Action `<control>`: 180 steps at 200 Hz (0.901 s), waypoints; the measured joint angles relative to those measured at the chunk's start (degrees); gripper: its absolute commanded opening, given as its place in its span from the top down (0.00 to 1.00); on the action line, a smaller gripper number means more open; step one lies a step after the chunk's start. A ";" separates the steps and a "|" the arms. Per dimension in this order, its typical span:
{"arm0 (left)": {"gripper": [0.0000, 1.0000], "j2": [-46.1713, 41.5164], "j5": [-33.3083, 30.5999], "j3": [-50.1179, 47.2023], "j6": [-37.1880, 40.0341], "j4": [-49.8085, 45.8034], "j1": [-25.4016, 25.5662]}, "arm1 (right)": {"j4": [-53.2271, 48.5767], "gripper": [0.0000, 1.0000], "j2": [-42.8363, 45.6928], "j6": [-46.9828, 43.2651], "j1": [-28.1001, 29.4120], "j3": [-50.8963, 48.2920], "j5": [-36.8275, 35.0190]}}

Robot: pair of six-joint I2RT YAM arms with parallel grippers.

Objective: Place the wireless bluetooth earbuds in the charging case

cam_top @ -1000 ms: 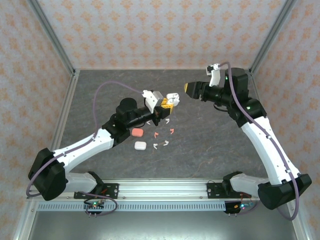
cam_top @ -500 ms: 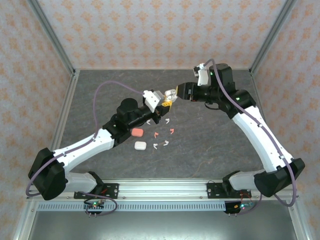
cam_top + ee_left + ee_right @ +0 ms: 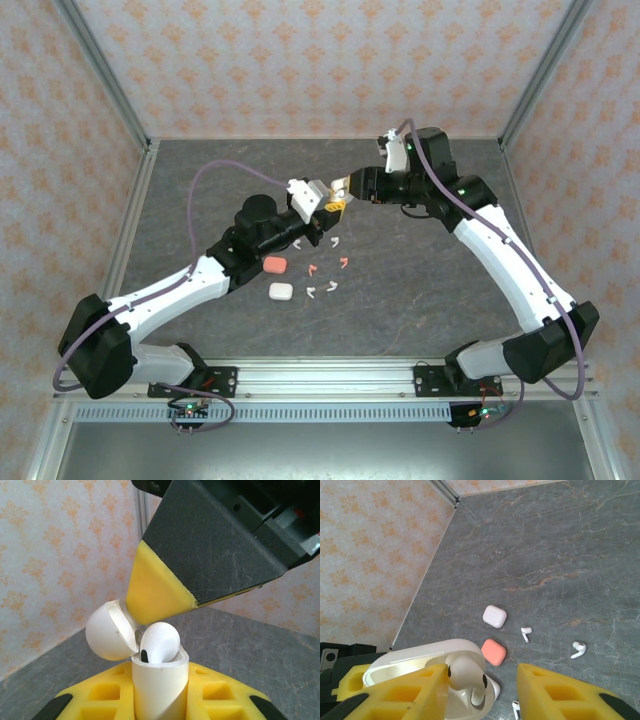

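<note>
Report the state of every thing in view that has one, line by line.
held charging case: lid open.
earbud: standing in that case, head sticking out.
left gripper: shut on the held charging case.
right gripper: open, jaws either side of the earbud.
white case on the table: closed.
salmon case: closed.

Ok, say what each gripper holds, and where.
Left gripper clamps the open white charging case by its lower body. Right gripper holds nothing; its jaws straddle the earbud in the case.
</note>
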State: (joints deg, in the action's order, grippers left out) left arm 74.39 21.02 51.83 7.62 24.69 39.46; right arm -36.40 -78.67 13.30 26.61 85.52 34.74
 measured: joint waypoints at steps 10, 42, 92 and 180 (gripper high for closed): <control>1.00 0.02 0.00 0.02 -0.02 0.00 0.07 | 0.02 0.60 0.00 0.00 0.00 0.00 0.00; 1.00 0.02 0.17 0.26 0.00 -0.02 0.31 | 0.55 0.69 0.02 0.07 0.00 0.00 0.20; 1.00 0.02 0.61 0.26 -0.17 -0.02 0.31 | 0.98 0.78 0.07 -0.72 0.11 0.00 1.11; 1.00 0.15 11.04 0.28 -7.82 2.40 -3.41 | 1.11 0.80 4.24 -4.98 -0.07 -1.31 1.68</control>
State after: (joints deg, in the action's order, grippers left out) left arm 74.54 32.05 52.12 -0.21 27.09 36.05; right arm -35.29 -74.43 8.32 26.55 84.20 36.42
